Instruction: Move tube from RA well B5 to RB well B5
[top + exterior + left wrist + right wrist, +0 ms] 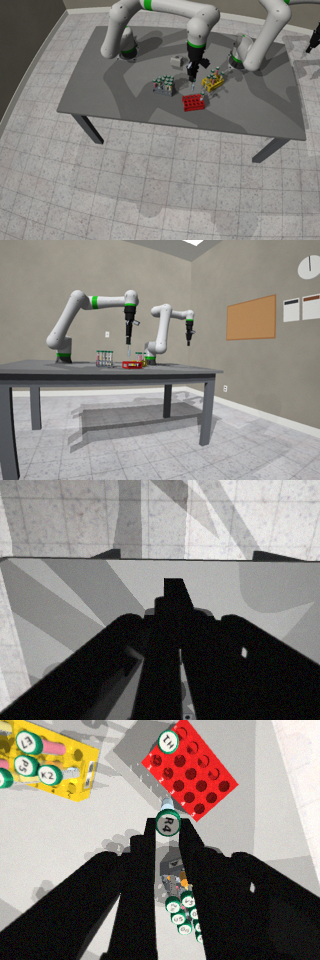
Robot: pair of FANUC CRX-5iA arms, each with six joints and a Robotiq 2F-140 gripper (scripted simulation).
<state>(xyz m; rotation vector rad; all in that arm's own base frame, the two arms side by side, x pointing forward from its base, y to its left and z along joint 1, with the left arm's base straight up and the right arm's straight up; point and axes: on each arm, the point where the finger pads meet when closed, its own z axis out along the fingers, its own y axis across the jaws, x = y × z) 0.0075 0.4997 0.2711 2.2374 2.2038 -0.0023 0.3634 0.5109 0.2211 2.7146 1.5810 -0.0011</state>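
My right gripper (pixel 191 80) (pixel 128 343) (pixel 167 832) is shut on a pale blue tube (pixel 192 87) (pixel 129 351) (pixel 167 803) with a green-rimmed cap marked R4. The tube hangs near upright above the bench, between the racks. Grey rack RA (pixel 162 92) (pixel 172 865) holds several capped tubes; its individual wells are hard to read. Yellow rack RB (pixel 209 88) (pixel 80 797) holds several tubes, some leaning, and stands turned at an angle. My left gripper (pixel 307 51) (pixel 188 344) (pixel 172 593) is shut and empty, high and far from the racks.
A red rack (pixel 193 108) (pixel 212 785) stands between and in front of the other two, with one tube capped H1 (pixel 202 93) (pixel 168 741) in the middle well of an end row. A small pale box (pixel 176 61) stands behind the racks, towards the arm bases.
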